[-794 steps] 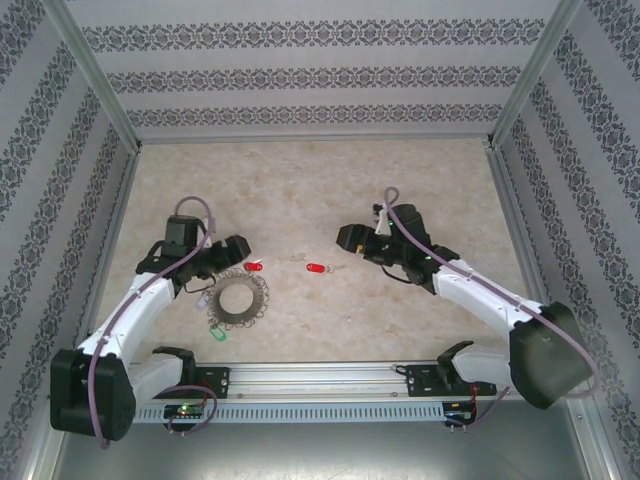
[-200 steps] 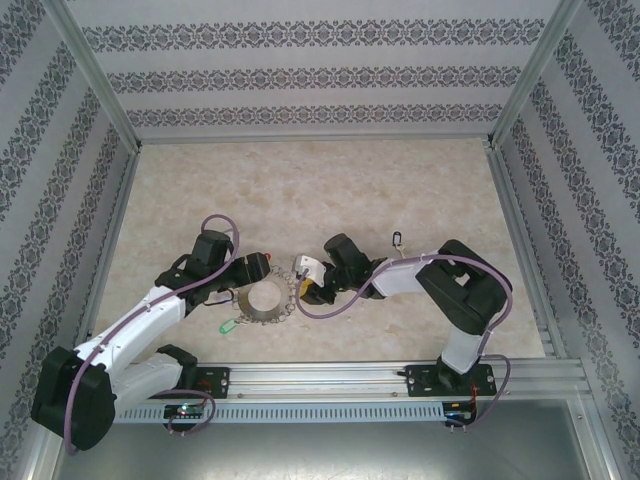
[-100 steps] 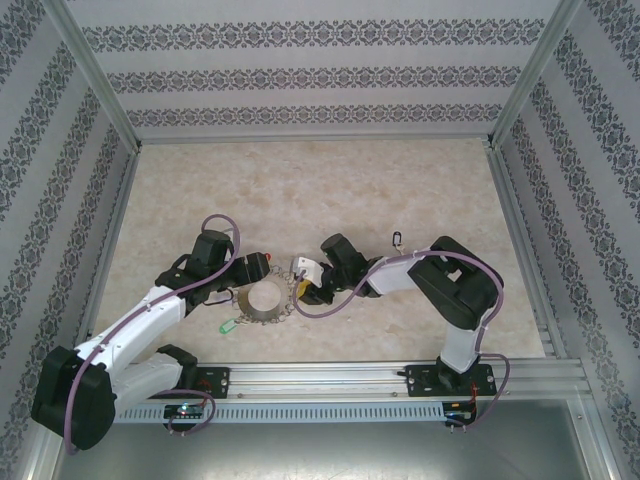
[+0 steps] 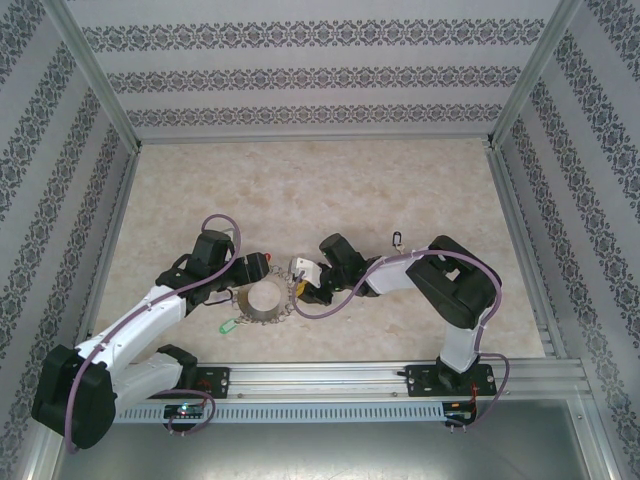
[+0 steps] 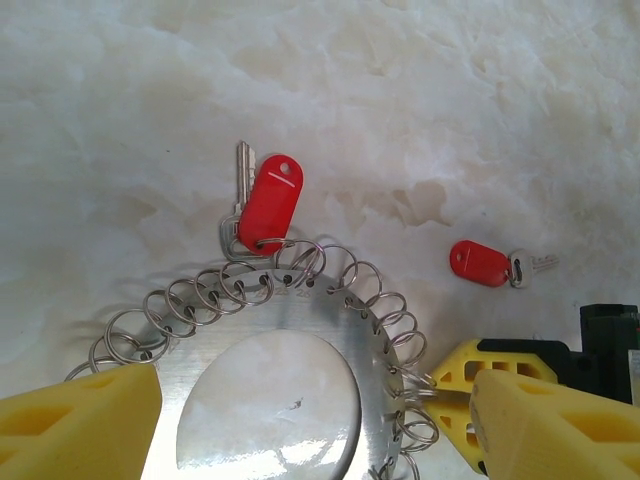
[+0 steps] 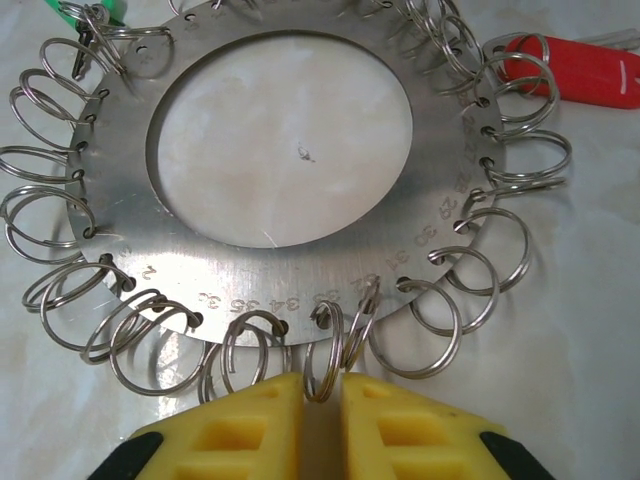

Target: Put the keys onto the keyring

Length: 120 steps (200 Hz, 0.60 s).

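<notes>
**Keyring Pinched at the Rim; Second Key Loose**

The right gripper [image 6: 322, 392] is nearly closed. Its yellow fingers [image 6: 235, 430] stand almost pad to pad, with one wire loop [image 6: 325, 355] of the keyring [image 6: 280, 272] pinched in the narrow gap between them. The ring's flat plate lies directly ahead of these fingertips, with its wide hole beyond.

The left gripper [image 5: 315, 395] is spread wide. Its fingers [image 5: 85, 420] straddle the keyring, one at each side of the rim, and the hole sits between them. Firm contact with the rim cannot be confirmed.

One red key [image 5: 268, 205] lies just ahead of the left fingertips, its head overlapping a rim loop and its blade pointing away. Whether it is threaded on cannot be told. The other red key [image 5: 480, 263] lies on the table [image 5: 450, 90], ahead of the left finger nearer the right gripper and apart from the ring.
</notes>
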Available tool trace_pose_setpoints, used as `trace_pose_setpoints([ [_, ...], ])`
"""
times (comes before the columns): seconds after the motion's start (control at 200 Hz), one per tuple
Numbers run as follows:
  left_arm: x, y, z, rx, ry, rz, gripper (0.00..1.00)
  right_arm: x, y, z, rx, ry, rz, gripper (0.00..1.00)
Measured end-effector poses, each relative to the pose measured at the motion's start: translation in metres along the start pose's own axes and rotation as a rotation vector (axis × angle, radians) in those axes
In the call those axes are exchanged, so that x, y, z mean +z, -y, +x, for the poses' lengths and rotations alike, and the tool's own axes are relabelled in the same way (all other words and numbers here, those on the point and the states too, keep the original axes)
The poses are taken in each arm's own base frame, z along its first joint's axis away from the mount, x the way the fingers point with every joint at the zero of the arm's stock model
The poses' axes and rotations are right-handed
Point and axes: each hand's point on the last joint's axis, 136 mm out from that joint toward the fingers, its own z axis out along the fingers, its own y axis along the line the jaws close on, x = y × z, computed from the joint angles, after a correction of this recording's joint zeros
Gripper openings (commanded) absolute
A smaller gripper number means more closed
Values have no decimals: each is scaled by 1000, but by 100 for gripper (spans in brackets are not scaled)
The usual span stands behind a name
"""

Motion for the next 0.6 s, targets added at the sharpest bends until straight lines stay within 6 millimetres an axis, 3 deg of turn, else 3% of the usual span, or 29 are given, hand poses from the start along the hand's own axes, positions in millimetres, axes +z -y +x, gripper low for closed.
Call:
trace_pose_setpoints([
  [0.19, 0, 0, 0, 0, 0, -1, 83, 1, -2, 2, -17, -3, 6, 10],
  [0.6, -2, 0, -1, 2, 13, 0, 83, -10, -8, 12, -142, -41, 87, 10],
])
